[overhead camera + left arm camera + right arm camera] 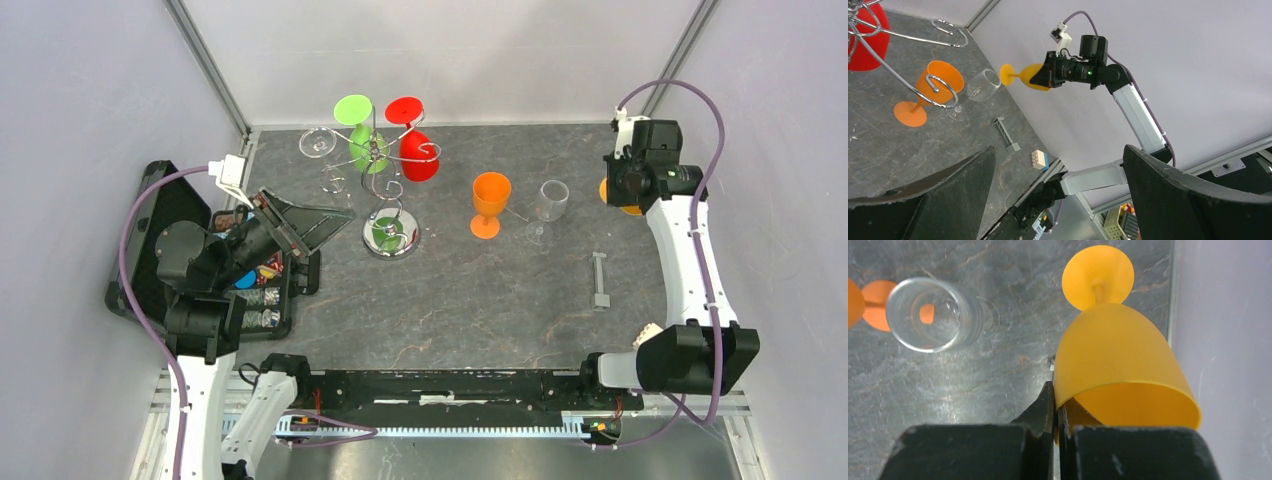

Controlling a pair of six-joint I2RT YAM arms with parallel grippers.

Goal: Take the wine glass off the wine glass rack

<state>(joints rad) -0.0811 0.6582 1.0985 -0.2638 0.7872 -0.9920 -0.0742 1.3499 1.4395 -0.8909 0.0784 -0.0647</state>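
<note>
The chrome wine glass rack (388, 190) stands at the back centre on its round base. A green glass (366, 150) and a red glass (420, 157) hang upside down from its arms, and a clear one (317, 142) hangs at its left. My right gripper (628, 183) is shut on the rim of a yellow-orange wine glass (1118, 355), one finger inside the bowl. It holds the glass tilted in the air by the right wall, as the left wrist view (1023, 76) shows. My left gripper (335, 218) is open and empty, left of the rack's base.
An orange glass (490, 203) and a clear glass (550, 203) stand on the table right of the rack. A grey bar (599, 280) and a white-and-blue block (1039, 160) lie near the front right. A black case (255, 290) of small items sits by the left arm.
</note>
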